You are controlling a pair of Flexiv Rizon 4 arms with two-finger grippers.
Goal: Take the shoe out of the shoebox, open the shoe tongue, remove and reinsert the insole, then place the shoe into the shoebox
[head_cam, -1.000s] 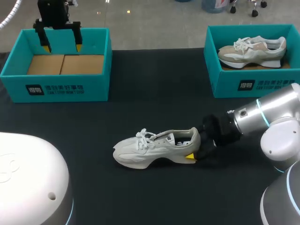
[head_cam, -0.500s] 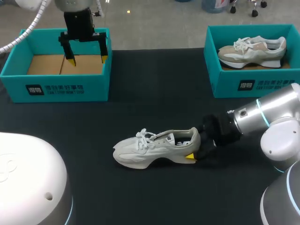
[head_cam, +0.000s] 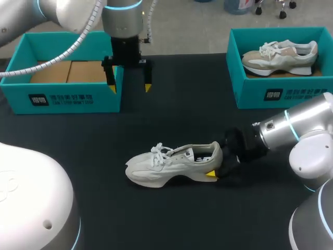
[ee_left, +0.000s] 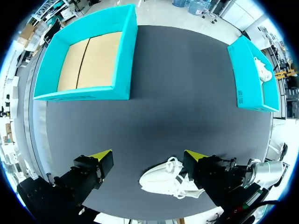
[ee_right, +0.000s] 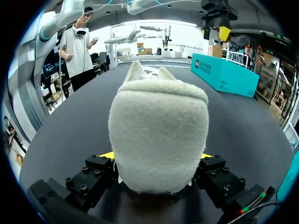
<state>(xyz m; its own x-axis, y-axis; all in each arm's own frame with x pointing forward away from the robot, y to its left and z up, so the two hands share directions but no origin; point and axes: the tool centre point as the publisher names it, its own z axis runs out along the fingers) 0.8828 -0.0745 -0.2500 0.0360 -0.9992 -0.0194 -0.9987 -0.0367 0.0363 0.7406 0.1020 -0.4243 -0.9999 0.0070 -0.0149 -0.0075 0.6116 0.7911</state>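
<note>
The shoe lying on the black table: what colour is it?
The shoe is off-white, with white laces; the head view shows it best.

- Left arm (head_cam: 62, 13): silver-grey shell, cyan ring, white ribbed cable (head_cam: 78, 40).
- Left gripper (head_cam: 129, 87): black, yellow tips.
- Right arm (head_cam: 307, 130): silver, cyan ring, black wrist.
- Its fingers (ee_right: 93, 175): black blocks with screws.

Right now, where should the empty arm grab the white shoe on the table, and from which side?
Probably the tongue, from above. The shoe stands upright with its opening facing up, and the right gripper clamps the heel, so that end is taken. The open left gripper hangs over the table, fingers pointing down.
</note>
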